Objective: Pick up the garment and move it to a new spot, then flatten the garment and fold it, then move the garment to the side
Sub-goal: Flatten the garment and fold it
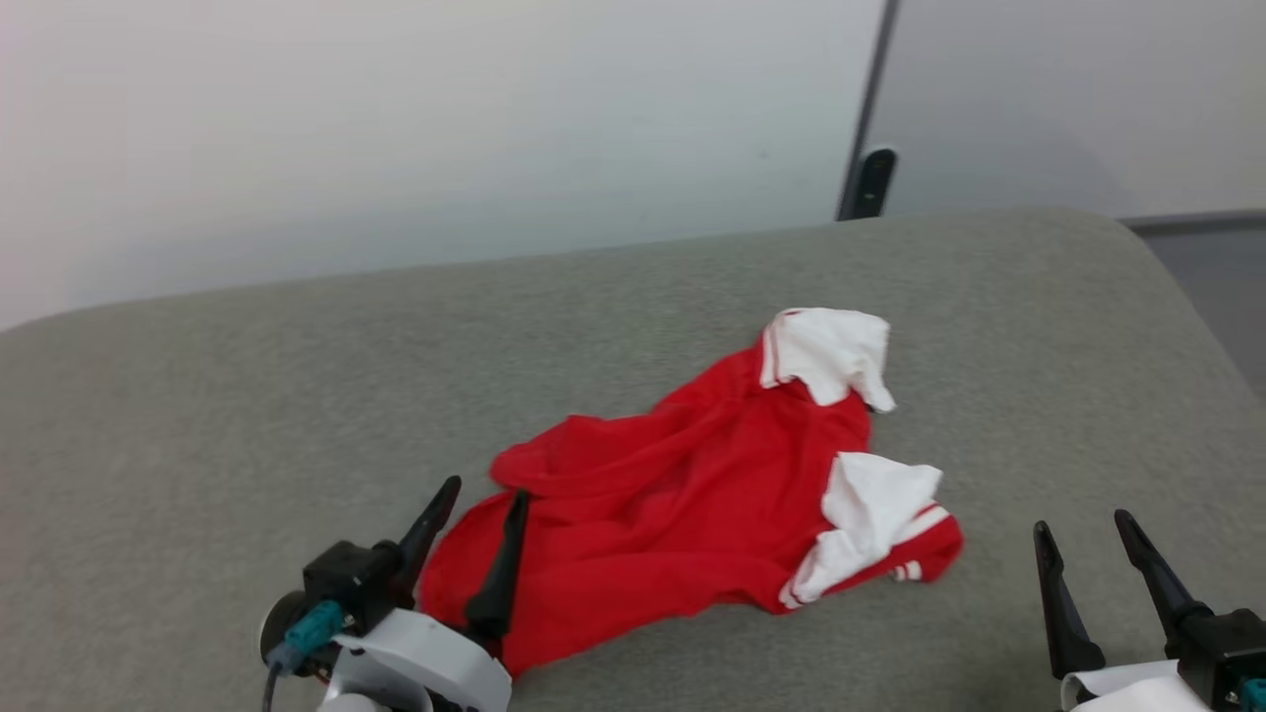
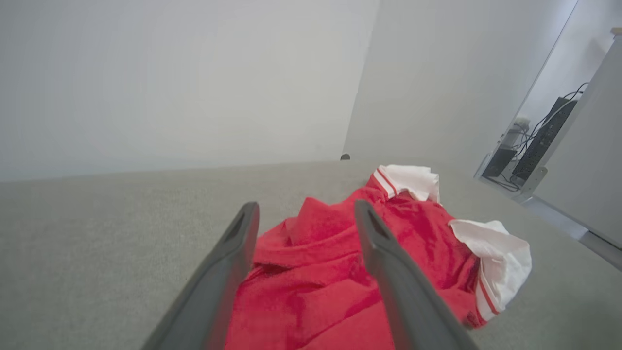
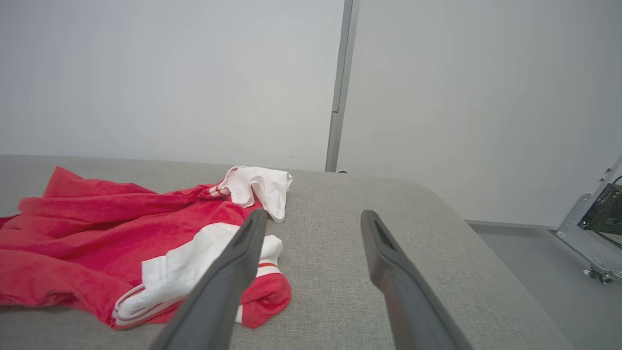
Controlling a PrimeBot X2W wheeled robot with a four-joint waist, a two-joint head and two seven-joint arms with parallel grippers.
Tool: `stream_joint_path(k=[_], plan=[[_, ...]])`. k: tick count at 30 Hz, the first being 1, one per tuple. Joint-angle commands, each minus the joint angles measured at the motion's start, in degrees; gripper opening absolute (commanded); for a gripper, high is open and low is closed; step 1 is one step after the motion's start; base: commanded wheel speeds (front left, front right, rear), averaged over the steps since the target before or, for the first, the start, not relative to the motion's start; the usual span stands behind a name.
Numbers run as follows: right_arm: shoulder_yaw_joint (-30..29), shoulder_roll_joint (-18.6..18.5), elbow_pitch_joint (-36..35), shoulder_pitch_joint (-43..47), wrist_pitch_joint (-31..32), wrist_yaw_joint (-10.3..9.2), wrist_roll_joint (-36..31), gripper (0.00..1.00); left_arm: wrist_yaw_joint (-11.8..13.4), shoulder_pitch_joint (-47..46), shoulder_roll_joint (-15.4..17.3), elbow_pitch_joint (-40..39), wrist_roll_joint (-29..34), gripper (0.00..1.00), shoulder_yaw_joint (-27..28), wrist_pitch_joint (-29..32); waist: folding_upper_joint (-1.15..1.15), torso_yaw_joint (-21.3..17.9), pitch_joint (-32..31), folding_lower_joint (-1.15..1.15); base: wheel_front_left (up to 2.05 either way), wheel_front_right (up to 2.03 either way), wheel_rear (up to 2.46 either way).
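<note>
Nearest in the head view, the left jaws sit at 7 o'clock, spread wide. One finger lies over the near-left edge of the garment (image 1: 673,494) and the other over the grey padded bench (image 1: 198,415) just beside it. Neither tip touches the cloth, and nothing is clamped. The right jaws stand at 5 o'clock, equally wide, over bare bench and well apart from the shirt. The garment lies crumpled at the middle of the bench, its white sleeves bunched toward 1 and 3 o'clock of the red heap. In the left wrist view the jaws rise from 6 o'clock, wide apart, with rumpled red garment (image 2: 316,272) in the gap between them and bench (image 2: 97,233) off at 9 o'clock. In the right wrist view the jaws are parted over bare bench (image 3: 330,272). The garment (image 3: 97,228) lies at 9 o'clock, and a striped white sleeve shows behind the 9 o'clock finger.
</note>
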Motion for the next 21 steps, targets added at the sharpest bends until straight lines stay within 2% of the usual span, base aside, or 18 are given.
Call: stream_joint_path(k=[1, 4, 6, 12, 13, 15, 18, 21], plan=[[0.36, 0.34, 0.44, -0.47, -0.04, -0.06, 0.27, 1.00, -0.16, -1.02, 0.62, 0.80, -0.22, 1.00, -0.04, 0.01, 0.00, -4.18, 1.15, 0.00, 0.00, 0.00, 0.00], [0.45, 0.67, 1.23, -0.92, -0.04, -0.06, 0.64, 1.00, -0.16, -2.38, 1.81, 3.07, -1.45, 1.00, -0.90, 0.72, 0.00, -5.49, 1.47, 0.00, 0.00, 0.00, 0.00], [0.57, 0.76, 1.79, -1.29, -0.04, -0.06, 0.66, 1.00, -0.16, -4.19, 2.73, 5.08, -2.53, 1.00, -1.61, 3.82, 0.00, -6.05, 1.70, 0.00, 0.00, 0.00, 0.00], [0.66, 1.22, 3.48, -2.57, -0.04, -0.06, 1.26, 1.00, -0.16, -11.59, 4.35, 9.81, -8.39, 1.00, -4.02, 22.83, 0.00, -6.75, 3.00, 0.00, 0.00, 0.00, 0.00], [0.66, 1.22, 3.48, -2.57, -0.04, -0.06, 1.26, 1.00, -0.16, -11.59, 4.35, 9.81, -8.39, 1.00, -4.02, 22.83, 0.00, -6.75, 3.00, 0.00, 0.00, 0.00, 0.00], [0.81, 1.54, 3.95, -3.26, -0.04, -0.06, 1.34, 1.00, -0.16, -13.88, 5.14, 11.05, -10.35, 1.00, -4.58, 29.73, 0.00, -7.02, 3.60, 0.00, 0.00, 0.00, 0.00], [0.92, 1.86, 4.71, -4.00, -0.04, -0.06, 1.69, 1.00, 0.92, -17.13, 5.79, 12.90, -12.02, 1.00, -5.46, 40.44, 0.00, -7.40, 4.39, 0.00, 0.00, 0.00, 0.00], [0.95, 2.36, 5.23, -4.79, -0.04, -0.06, 2.14, 1.00, 2.81, -18.76, 4.96, 13.71, -14.22, 1.00, -5.98, 50.27, 0.00, -7.75, 5.20, 0.00, 0.00, 0.00, 0.00]])
